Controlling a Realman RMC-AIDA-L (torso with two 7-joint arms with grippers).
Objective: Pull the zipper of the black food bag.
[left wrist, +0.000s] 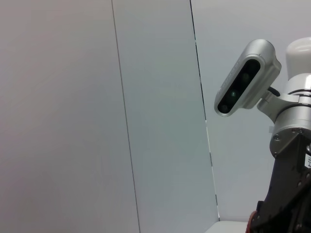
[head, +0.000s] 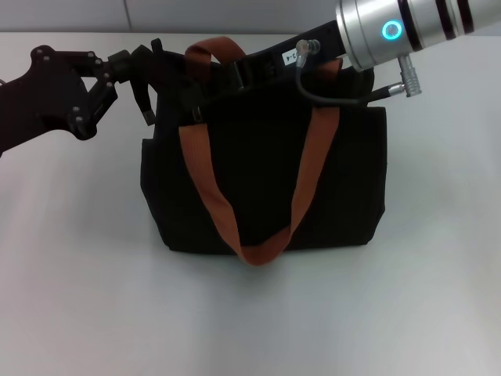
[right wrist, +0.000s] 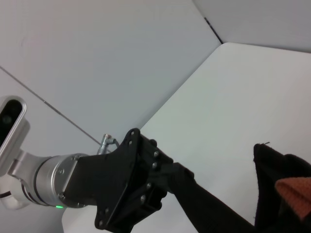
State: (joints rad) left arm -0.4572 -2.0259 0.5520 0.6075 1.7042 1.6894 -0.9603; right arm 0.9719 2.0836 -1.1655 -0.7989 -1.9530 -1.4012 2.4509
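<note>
On white table [head: 70, 298], black food bag [head: 266, 180] stands upright, orange-brown straps [head: 211, 188] draped over front. Left gripper [head: 145, 74] at bag's top left corner, clenched on black fabric there. Right gripper reaches across bag's top edge; grip state cannot tell. Zipper hidden.

This looks like a robotics lab or test cell. A plain white tabletop [head: 438, 298] carries only one black food bag [head: 266, 180], set against bare pale wall panels [left wrist: 97, 116] with thin vertical seams. A silver depth camera [left wrist: 247, 77] rides on a robot arm [right wrist: 53, 182], and nothing domestic shows.
</note>
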